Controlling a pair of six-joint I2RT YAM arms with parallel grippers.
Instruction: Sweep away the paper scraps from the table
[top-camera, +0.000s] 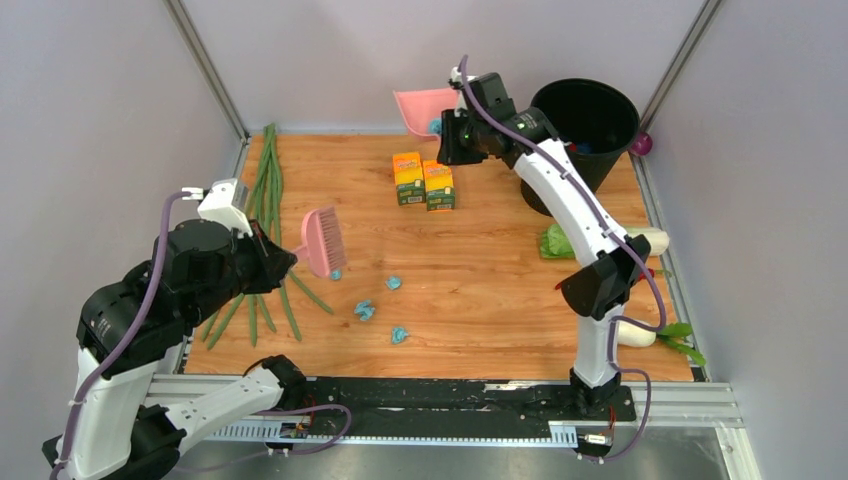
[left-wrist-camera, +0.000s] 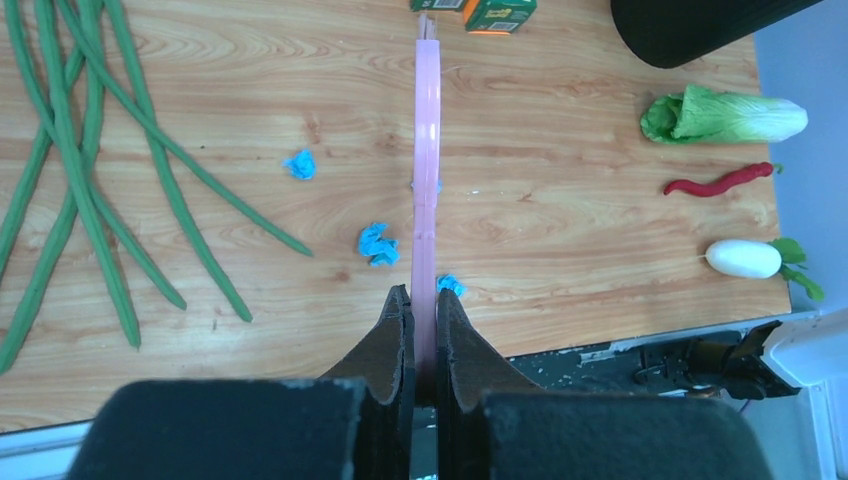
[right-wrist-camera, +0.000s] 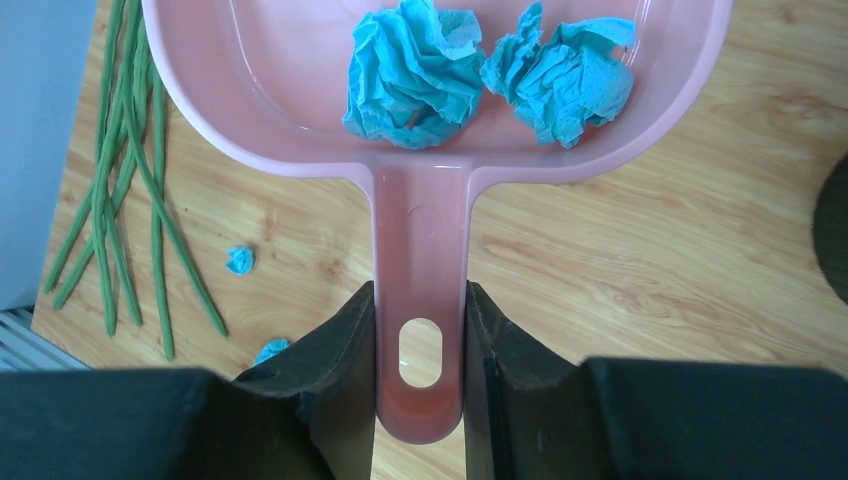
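Paper scraps, small crumpled blue wads, are in two places. Four lie loose on the wooden surface (top-camera: 480, 250) near its front middle, the nearest one (top-camera: 336, 274) just below a pink brush (top-camera: 323, 240), the others (top-camera: 364, 311) spread out to its right. Two more scraps (right-wrist-camera: 410, 70) sit inside a pink dustpan (right-wrist-camera: 270, 100).

The right hand (right-wrist-camera: 420, 300) is clamped tight on both sides of the dustpan's handle. It holds the pan at the far edge of the surface, beside a black bin (top-camera: 585, 120). The pan appears lifted and fairly level, probably so the two wads stay in until they can be tipped into the bin.

The left hand (left-wrist-camera: 422, 300) is closed firmly on the thin handle of the brush. From its wrist camera the brush is seen edge-on, pointing away over the loose scraps. It seems poised to push them together.

Long green beans (top-camera: 265, 190) lie along the left side, just beside the brush, and a sweep to the left could drag them. Two small orange boxes (top-camera: 424, 182) stand between the loose scraps and the dustpan. On the right edge are a leafy cabbage (left-wrist-camera: 720, 115), a red chilli (left-wrist-camera: 720, 182) and a white radish (left-wrist-camera: 742, 258), well apart from the scraps.
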